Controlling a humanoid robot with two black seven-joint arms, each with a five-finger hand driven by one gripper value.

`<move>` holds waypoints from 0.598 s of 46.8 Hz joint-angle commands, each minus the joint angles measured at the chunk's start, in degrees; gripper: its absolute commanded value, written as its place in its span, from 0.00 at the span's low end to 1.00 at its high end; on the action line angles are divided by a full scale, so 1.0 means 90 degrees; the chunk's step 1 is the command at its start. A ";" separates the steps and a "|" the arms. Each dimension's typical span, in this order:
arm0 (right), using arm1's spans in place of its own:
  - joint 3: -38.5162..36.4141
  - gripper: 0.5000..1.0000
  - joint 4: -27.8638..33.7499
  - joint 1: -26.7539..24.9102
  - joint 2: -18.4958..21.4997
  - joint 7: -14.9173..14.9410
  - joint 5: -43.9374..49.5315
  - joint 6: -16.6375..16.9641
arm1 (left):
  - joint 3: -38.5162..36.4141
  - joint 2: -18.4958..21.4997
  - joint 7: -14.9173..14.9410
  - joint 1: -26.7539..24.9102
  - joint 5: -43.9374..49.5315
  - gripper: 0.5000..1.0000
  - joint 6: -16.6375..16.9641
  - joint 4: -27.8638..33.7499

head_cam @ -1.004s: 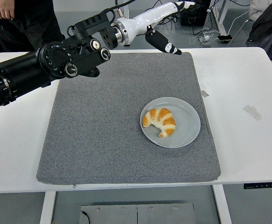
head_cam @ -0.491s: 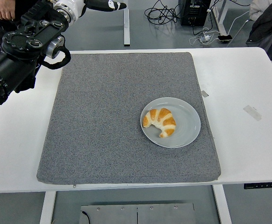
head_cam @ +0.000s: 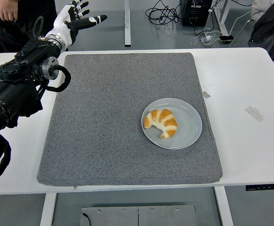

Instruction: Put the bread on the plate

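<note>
A golden croissant (head_cam: 161,122) lies on the left half of a round grey plate (head_cam: 188,123), which sits on the right side of a grey mat (head_cam: 104,122). My left arm comes in from the left edge and reaches up past the mat's far left corner. Its hand (head_cam: 78,18) is open with fingers spread, holds nothing, and is far from the plate. My right arm is out of view.
A person in dark clothes stands at the top left (head_cam: 10,14). Cables and a black box (head_cam: 193,12) lie on the floor beyond the table. A small piece of tape (head_cam: 253,113) lies on the white table at right.
My left arm has swung left and drawn back from above the mat's far edge to the far left corner. The hand is still in view, open. The croissant and plate have not moved.
</note>
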State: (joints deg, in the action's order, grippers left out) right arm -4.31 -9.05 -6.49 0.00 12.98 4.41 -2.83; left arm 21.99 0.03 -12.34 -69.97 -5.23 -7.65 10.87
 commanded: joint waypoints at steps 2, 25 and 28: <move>0.0000 1.00 0.0068 0.0028 0.0000 0.0003 -0.0002 -0.0008 | 0.0145 0.0094 0.0228 0.0147 0.0316 0.95 -0.0409 0.0003; 0.0000 1.00 -0.0010 0.0018 0.0000 0.0003 -0.0002 0.0002 | 0.1610 0.0231 0.0356 0.0616 0.0737 0.95 -0.1045 0.0003; 0.0000 1.00 -0.0001 0.0018 0.0000 0.0003 -0.0002 0.0002 | 0.1610 0.0231 0.0346 0.0636 0.0737 0.95 -0.1035 0.0003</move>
State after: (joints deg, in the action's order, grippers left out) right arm -4.34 -9.14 -6.34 0.00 13.01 4.40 -2.80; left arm 36.43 2.14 -9.15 -64.39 1.40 -17.05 10.91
